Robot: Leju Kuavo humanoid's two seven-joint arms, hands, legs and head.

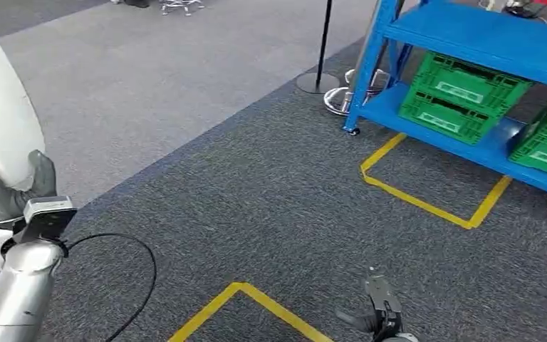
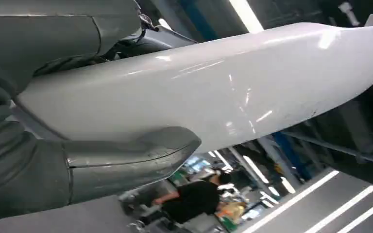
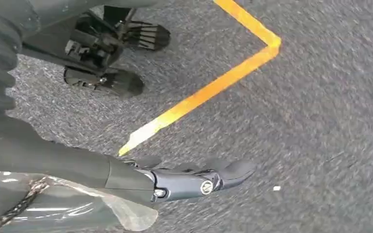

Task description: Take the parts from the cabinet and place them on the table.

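**White part carried, table not in sight**

A long white part (image 2: pixel 213 92) is gripped by the left hand (image 2: pixel 77 160), its long axis running up past the arm. The right hand (image 3: pixel 194 182) hangs low over the carpet, fingers extended and holding nothing. The blue cabinet (image 1: pixel 470 43) is seen ahead on the right.

Blue shelf (image 1: pixel 470 39) on carpet (image 1: pixel 256 185), holding green crates (image 1: pixel 463 96).
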